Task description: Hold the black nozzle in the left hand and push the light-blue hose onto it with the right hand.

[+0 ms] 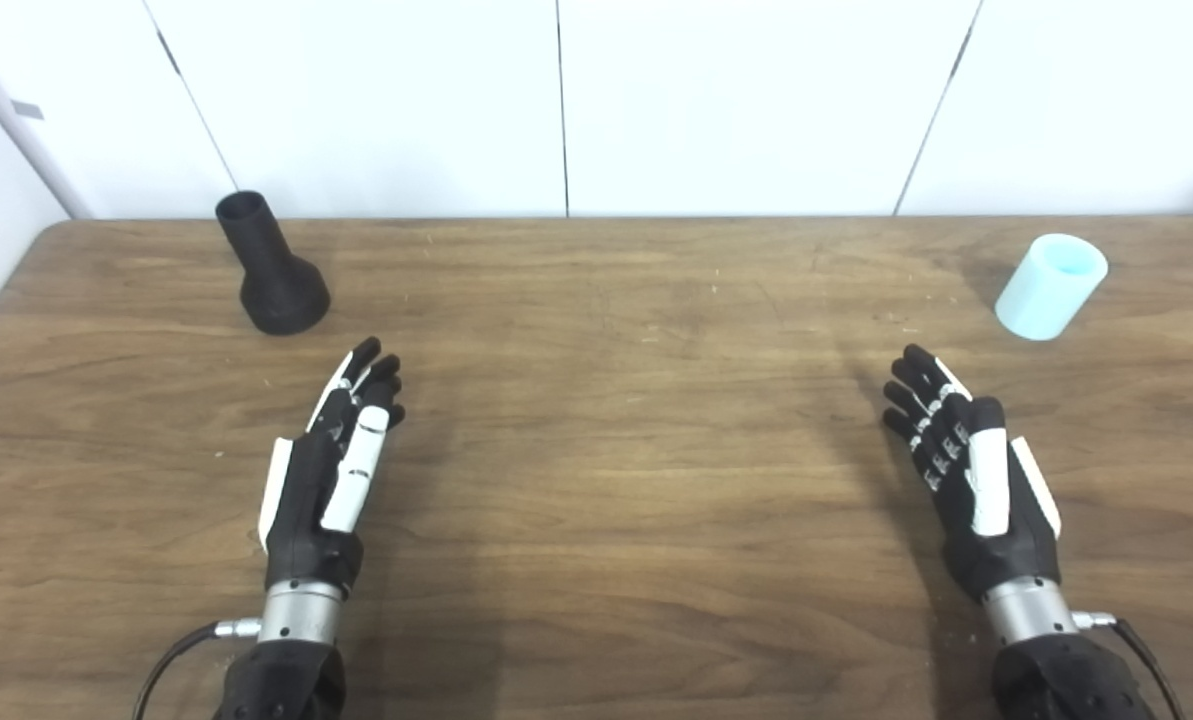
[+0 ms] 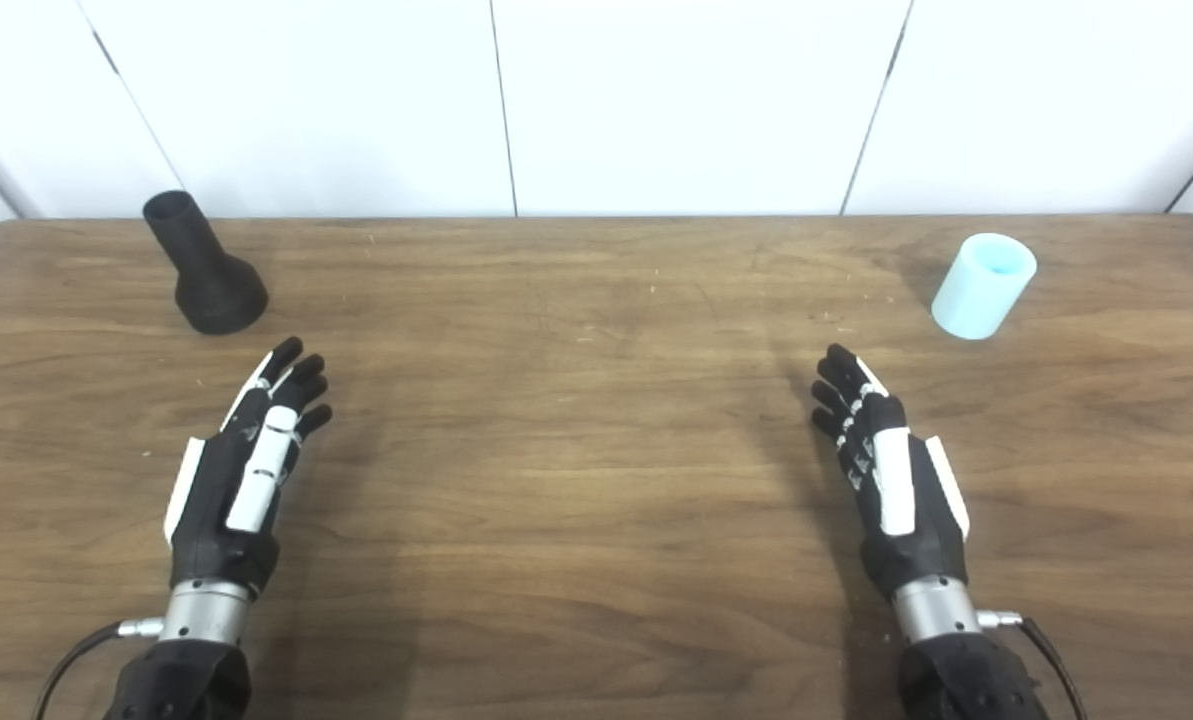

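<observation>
Above the counter [image 1: 596, 560], both the left hand [image 1: 331, 470] and right hand [image 1: 966, 470] hover empty, fingers apart; a clumsy reach could topple the upright black nozzle [image 1: 271, 265] or light-blue hose [image 1: 1051, 286].

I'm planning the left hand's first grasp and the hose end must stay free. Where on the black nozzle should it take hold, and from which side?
Grip the black nozzle probably around its wide flared base, coming from the near side, where the open left hand already hovers. It stands base-down, narrow open neck up, so that end stays clear for the light-blue hose.
</observation>
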